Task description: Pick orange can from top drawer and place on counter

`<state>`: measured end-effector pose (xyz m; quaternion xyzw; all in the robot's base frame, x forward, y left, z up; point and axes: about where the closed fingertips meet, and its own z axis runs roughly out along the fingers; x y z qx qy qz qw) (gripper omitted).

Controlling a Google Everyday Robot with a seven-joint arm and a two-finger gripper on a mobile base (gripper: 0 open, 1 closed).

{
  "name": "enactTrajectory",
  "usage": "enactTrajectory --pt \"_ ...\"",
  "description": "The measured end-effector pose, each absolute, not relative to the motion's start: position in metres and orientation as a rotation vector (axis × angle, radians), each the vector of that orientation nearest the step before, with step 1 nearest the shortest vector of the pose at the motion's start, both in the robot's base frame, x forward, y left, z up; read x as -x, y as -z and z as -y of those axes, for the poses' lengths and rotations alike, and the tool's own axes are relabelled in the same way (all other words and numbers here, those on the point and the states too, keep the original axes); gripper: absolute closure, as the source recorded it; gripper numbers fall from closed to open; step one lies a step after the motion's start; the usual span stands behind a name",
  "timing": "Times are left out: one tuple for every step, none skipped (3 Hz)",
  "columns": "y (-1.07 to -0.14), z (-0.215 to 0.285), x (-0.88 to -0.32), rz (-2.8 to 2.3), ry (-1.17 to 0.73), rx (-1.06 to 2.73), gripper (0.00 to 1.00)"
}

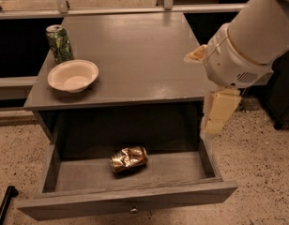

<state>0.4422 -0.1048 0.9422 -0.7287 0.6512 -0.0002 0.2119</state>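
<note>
The orange can (129, 159) is dented and shiny, and lies on its side on the floor of the open top drawer (130, 201), a little left of centre. The drawer is pulled out toward me, with a small metal knob on its front panel. The counter (135, 55) is the grey cabinet top above it. My arm comes in from the upper right. Its cream gripper (218, 114) hangs down beside the cabinet's right front corner, above the drawer's right wall and well right of the can. It holds nothing that I can see.
A green patterned can (59, 43) stands upright at the counter's back left. A white bowl (72, 75) sits in front of it. A black rod (4, 204) lies on the speckled floor at the lower left. Rails run behind the cabinet.
</note>
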Motion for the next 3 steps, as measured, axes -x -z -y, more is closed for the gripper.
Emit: enactTrajectory --pt "-0.939 0.099 -0.444 -1.792 -0.013 2.047 0.0" --pt "-0.899 0.072 -0.454 -1.679 0.013 2.21 0.0" --pt "-0.832 0.044 -0.466 -1.523 0.085 2.401 0.0"
